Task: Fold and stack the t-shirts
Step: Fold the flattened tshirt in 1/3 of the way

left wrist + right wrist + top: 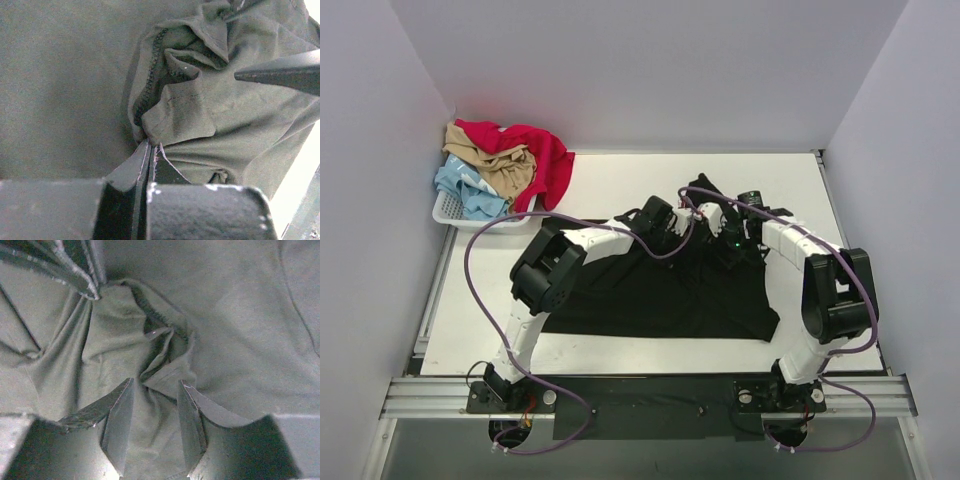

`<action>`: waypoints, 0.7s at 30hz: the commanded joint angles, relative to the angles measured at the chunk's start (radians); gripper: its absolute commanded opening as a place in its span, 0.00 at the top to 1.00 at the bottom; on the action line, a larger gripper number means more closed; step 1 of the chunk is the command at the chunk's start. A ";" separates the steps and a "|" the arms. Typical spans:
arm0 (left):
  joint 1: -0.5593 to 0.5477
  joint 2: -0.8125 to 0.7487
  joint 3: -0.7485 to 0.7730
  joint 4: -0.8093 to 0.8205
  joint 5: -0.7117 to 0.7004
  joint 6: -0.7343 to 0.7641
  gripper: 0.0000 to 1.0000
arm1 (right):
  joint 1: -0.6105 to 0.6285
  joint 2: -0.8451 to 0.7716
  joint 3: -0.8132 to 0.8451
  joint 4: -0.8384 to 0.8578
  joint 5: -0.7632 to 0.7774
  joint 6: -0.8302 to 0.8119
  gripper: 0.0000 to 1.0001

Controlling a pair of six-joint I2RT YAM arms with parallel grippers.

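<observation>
The black t-shirt point(660, 300) lies spread print-down or plain side up (which, I cannot tell) over the middle of the white table point(620, 180). Its 6 o'clock half is flat and its 12 o'clock edge is bunched into creases with a stitched hem curling through them. At 10 o'clock on the table a white basket point(450, 215) holds a red t-shirt point(545, 160), a tan t-shirt point(505, 165) and a pale blue t-shirt point(465, 190) in a loose heap.

Both arms reach toward 12 o'clock and meet over the bunched edge. The left gripper point(150, 145) is pinched tight on a small peak of the black cloth, its fingers pressed together. The right gripper point(155, 385) comes in from 3 o'clock just beside it, jaws narrowly apart and straddling a raised ridge of the same cloth without clamping it.
</observation>
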 commanded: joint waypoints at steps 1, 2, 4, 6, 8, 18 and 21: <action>-0.018 -0.040 0.008 0.040 0.028 0.033 1.00 | -0.008 0.039 0.099 0.007 -0.048 0.166 0.64; -0.018 -0.039 0.008 0.040 0.027 0.034 1.00 | -0.014 0.028 0.109 0.005 -0.039 0.196 0.64; -0.018 -0.040 0.007 0.041 0.025 0.036 1.00 | -0.022 0.004 0.110 0.005 0.008 0.318 0.64; -0.018 -0.039 0.008 0.044 0.025 0.033 1.00 | -0.028 -0.034 0.084 0.018 0.068 0.447 0.64; -0.021 -0.039 0.008 0.049 0.030 0.028 1.00 | -0.025 -0.062 0.051 0.033 0.117 0.602 0.64; -0.022 -0.027 0.015 0.050 0.031 0.020 1.00 | 0.006 -0.038 -0.032 0.154 0.257 0.856 0.66; -0.022 -0.025 0.016 0.044 0.022 0.022 1.00 | 0.015 -0.022 -0.024 0.162 0.208 0.856 0.66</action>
